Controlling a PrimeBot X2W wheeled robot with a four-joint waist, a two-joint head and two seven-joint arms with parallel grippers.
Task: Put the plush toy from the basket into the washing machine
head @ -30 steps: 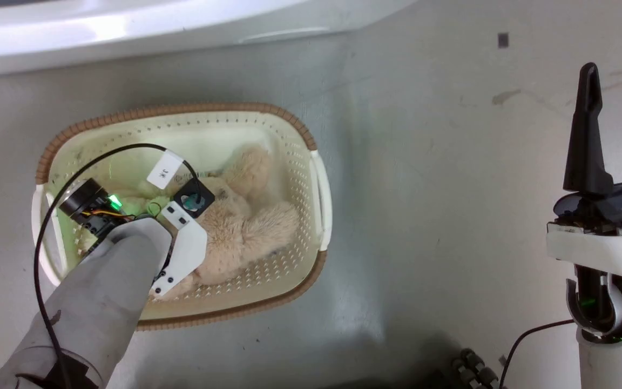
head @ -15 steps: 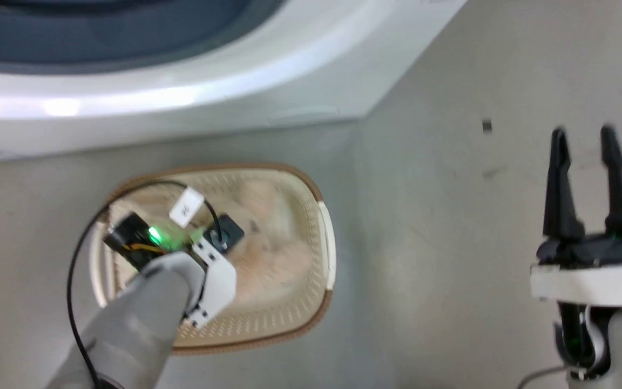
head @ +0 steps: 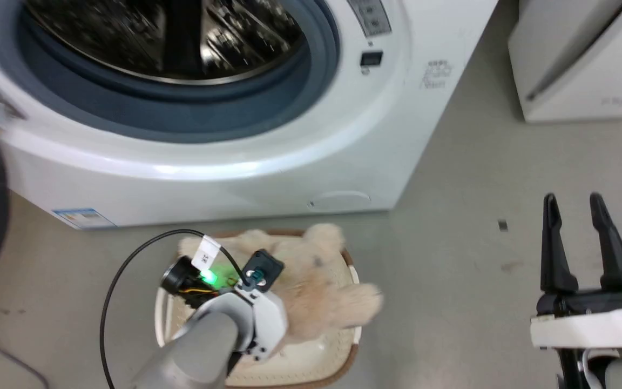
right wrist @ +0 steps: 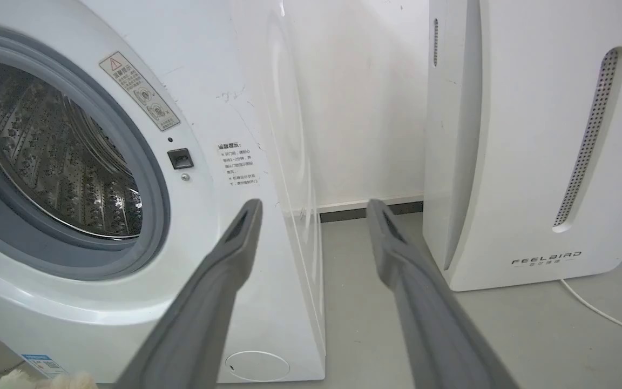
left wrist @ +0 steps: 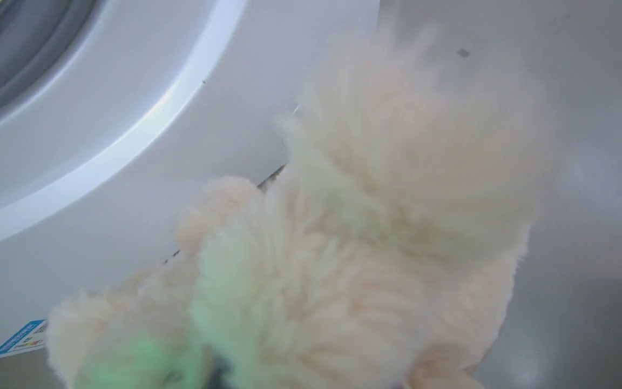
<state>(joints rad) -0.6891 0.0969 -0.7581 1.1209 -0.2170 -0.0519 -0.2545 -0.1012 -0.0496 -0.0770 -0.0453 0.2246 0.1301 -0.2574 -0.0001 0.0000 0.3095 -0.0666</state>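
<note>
Here, the white appliance beside the washing machine reads FEELBIRD.

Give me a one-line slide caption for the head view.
Left gripper holds the plush toy over the basket, open washing machine ahead; right gripper open, empty.

The head view looks from high up, down and forward, at the front of the washing machine. The left wrist view sits close behind the plush toy, facing the lower front. The right wrist view looks level, from low on the right. All three share the blue label.
</note>
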